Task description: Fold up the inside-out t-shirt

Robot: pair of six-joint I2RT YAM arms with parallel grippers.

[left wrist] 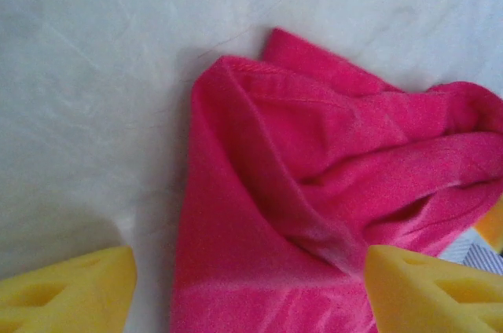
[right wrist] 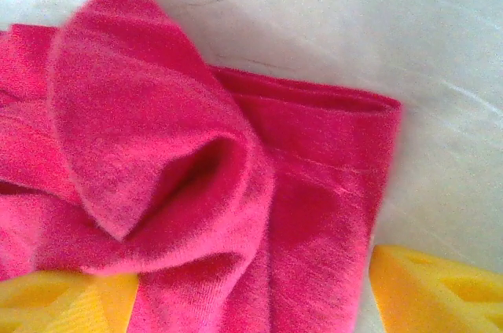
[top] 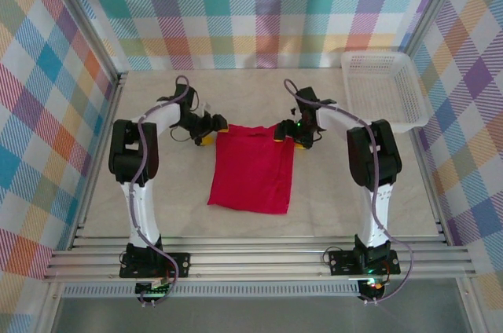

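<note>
Shirt: the plain bright red soft-fabric t-shirt [top: 253, 168] lies on the pale beige table [top: 157, 192] between the two arms. It is folded to a roughly square rectangle and its near edge is flat.
Far edge: it is bunched, and loose flaps stand up at both far corners.
Left gripper [top: 213, 130]: at the far left corner, yellow wedge fingers [left wrist: 67, 294] spread wide, cloth between them but not pinched.
Right gripper [top: 285, 132]: at the far right corner, also spread wide, grasping nothing.
Basket: a white plastic mesh basket [top: 383, 85], far right, well apart.
Risk: a raised flap may catch on a finger and drag the fold open. Folding over these lumps could come out uneven.
</note>
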